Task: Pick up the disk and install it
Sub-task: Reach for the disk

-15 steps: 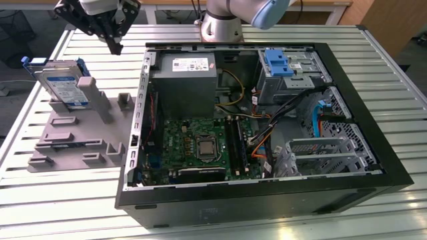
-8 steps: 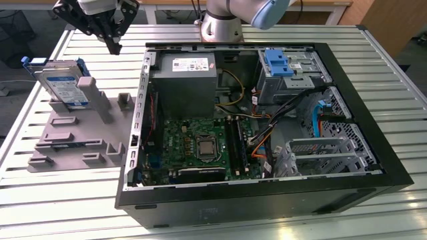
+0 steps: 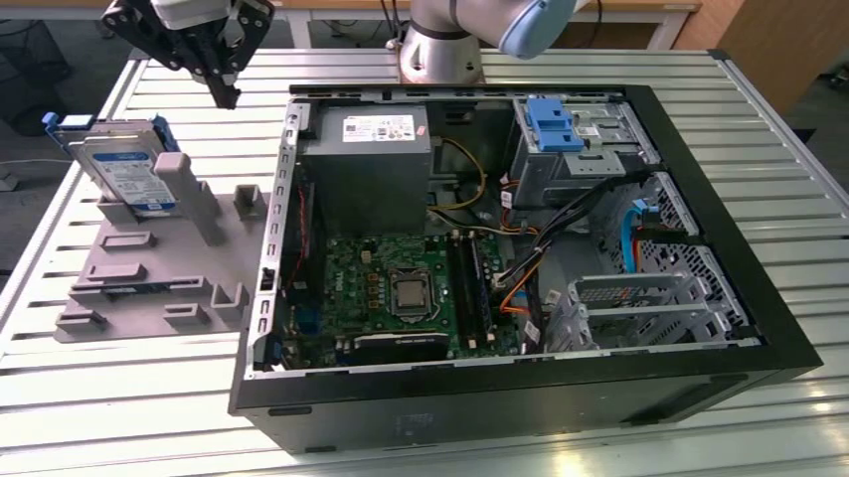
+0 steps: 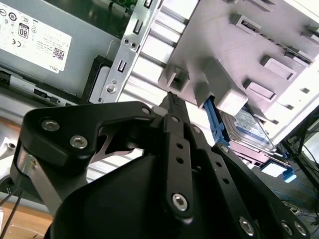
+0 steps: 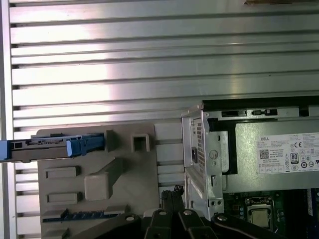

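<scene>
Disk (image 3: 129,169) stands propped in grey fixture (image 3: 159,283); gripper (image 3: 229,96), seemingly closed, hovers nearby.

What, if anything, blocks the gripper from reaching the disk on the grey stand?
Probably nothing, so likely yes: the gripper hangs in open air near the disk, which leans upright in the grey stand with its top edge bare. Its fingers look shut.
</scene>
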Available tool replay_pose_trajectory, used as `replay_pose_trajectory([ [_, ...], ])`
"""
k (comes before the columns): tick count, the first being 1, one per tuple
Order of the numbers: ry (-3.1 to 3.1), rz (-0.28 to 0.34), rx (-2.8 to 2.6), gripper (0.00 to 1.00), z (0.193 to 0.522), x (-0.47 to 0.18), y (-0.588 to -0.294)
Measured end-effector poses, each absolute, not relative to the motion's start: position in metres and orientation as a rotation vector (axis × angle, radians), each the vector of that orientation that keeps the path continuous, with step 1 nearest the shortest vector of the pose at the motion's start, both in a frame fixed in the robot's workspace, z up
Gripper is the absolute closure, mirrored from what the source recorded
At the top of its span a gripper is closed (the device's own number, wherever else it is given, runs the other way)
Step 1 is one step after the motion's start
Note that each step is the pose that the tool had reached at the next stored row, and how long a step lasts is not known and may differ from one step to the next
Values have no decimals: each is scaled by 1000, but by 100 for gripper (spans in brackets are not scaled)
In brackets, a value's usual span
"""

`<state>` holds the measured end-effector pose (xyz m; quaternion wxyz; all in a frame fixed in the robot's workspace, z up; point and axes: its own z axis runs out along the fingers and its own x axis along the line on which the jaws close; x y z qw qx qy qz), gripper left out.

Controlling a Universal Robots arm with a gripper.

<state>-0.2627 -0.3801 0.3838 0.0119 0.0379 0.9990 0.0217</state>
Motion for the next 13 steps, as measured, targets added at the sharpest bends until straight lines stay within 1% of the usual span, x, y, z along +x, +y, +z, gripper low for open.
replay_pose_trajectory([
  [13,3115,68,118,89,383,-270,-378],
])
